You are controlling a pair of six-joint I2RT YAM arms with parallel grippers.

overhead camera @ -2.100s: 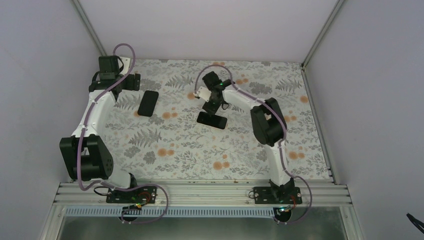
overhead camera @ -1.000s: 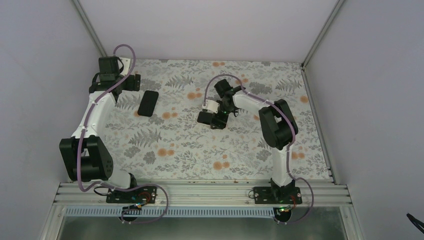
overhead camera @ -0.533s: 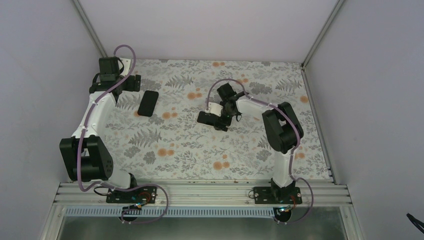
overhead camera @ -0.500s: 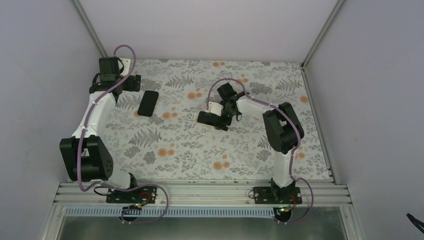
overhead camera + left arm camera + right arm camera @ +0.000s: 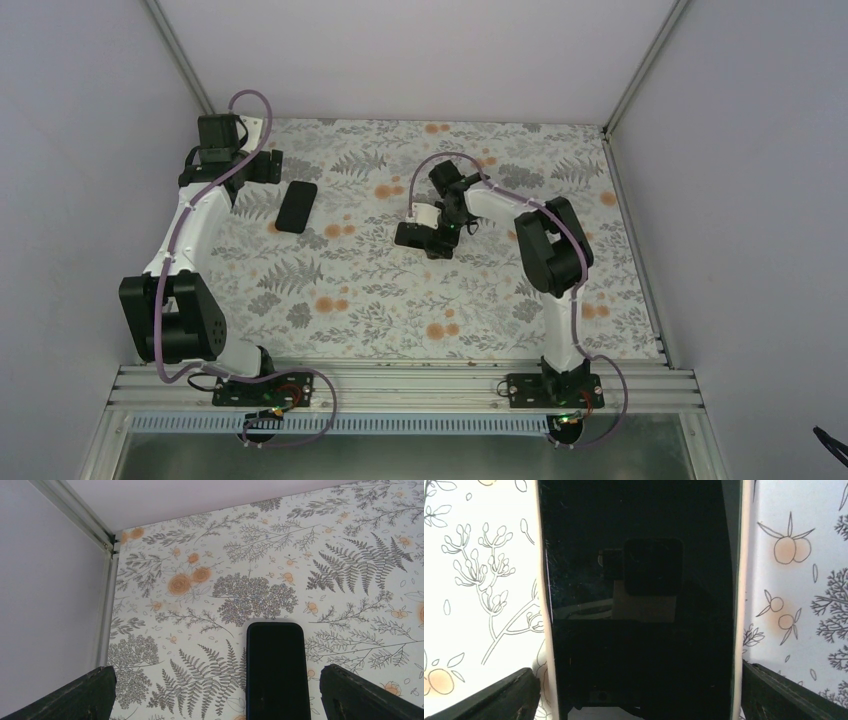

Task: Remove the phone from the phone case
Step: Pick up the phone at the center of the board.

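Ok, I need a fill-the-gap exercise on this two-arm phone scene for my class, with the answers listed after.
1. ____ dark phone-shaped items lie on the patterned table.
2. The right pincer is poised over the phone with pale edges, whose screen faces ____.
3. The left pincer has its jaws ____.
4. The all-black item lies nearer the ____ pincer.

Missing words: Two; up; open; left.

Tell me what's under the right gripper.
A phone lies screen-up on the floral table cover, between the fingers of the right gripper. Its underside is hidden, so whether a case backs it is unclear.
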